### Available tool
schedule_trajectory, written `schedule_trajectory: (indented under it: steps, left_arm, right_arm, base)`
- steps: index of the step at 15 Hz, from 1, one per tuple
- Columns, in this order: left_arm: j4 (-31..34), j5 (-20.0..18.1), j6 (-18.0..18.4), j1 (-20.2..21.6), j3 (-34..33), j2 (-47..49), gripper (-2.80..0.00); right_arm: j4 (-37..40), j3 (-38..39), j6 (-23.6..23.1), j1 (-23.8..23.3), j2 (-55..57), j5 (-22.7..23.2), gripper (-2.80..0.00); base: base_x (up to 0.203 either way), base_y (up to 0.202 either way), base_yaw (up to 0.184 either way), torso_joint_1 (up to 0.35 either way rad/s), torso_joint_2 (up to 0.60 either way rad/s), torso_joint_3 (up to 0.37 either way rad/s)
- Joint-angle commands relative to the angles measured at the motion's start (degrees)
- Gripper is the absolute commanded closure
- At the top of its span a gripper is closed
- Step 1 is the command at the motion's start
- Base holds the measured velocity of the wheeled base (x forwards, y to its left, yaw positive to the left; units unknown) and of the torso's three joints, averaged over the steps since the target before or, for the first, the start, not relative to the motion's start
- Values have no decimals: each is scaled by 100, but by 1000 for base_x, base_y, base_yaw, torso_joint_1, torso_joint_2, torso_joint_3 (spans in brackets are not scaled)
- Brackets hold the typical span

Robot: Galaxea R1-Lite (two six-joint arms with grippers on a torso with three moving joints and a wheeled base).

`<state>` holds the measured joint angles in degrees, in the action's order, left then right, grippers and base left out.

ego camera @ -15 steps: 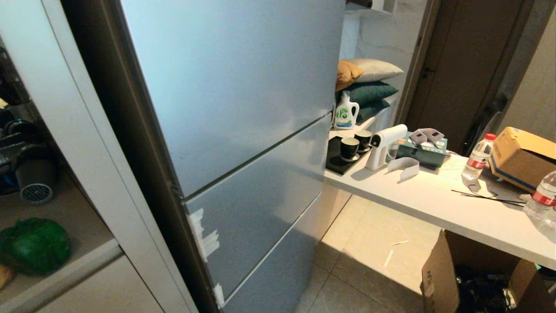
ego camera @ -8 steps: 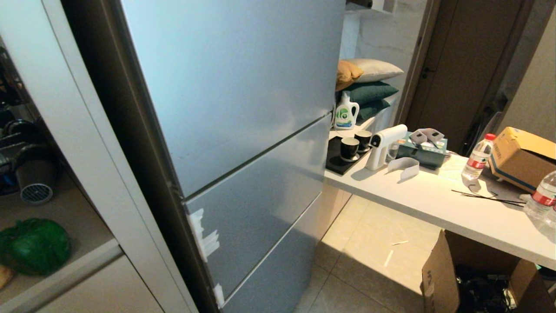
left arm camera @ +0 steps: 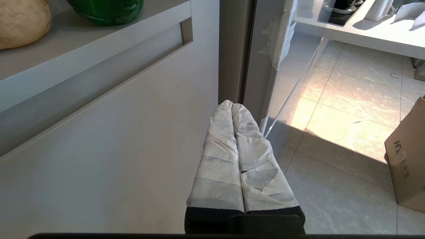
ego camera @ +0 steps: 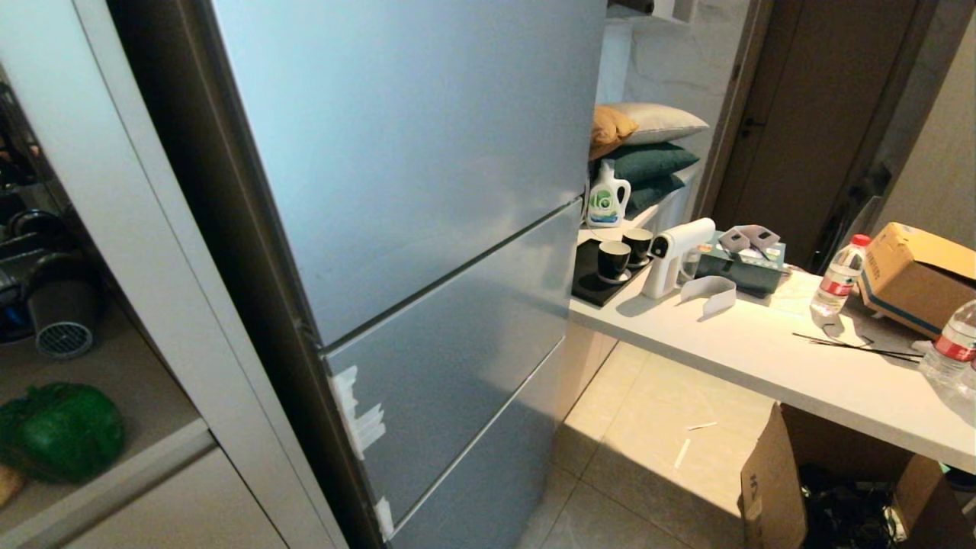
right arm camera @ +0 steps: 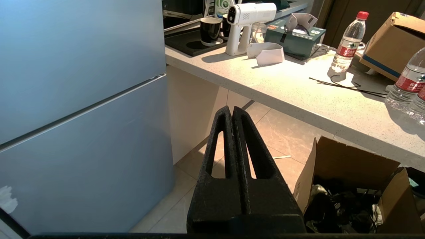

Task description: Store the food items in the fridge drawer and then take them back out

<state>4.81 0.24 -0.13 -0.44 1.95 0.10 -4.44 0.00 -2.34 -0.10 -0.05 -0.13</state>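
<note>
While both grippers hang closed and empty, food sits left of the fridge (ego camera: 396, 191).
Bell pepper (ego camera: 61, 431): glossy, probably slippery, grip its middle; potato (left arm camera: 21, 21) beside it, firm; drawer front (ego camera: 457, 343) flush.

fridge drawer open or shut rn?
Shut. The fridge drawer front sits flush with the panels above and below; only thin seams show, no clear bin pulled out.

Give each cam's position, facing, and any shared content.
Head: high, angled down at tall silver fridge; no arms visible.
Left wrist: behind shut cloth-wrapped left claw, facing beige cabinet; glossy green bell pepper on shelf, also seen by head.
Right wrist: behind shut black right claw, facing white speckled counter.
</note>
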Motion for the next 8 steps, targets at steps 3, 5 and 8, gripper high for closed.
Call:
schedule_trajectory:
  steps: [3,5,8]
  left_arm:
    - [3,2,-3,0,-2,-1,0]
    - [3,2,3,0,-1,-1,0]
    - [3,2,-4,0,-2,-1,0]
  right_arm:
    - [-13,179,6,1,2,-4,0]
    - [-18,176,223,1,-4,-14,0]
    - [-31,176,322,1,-4,-48,0]
  base:
    - [0,0,0,0,0,0]
    - [0,0,0,0,0,0]
    - [0,0,0,0,0,0]
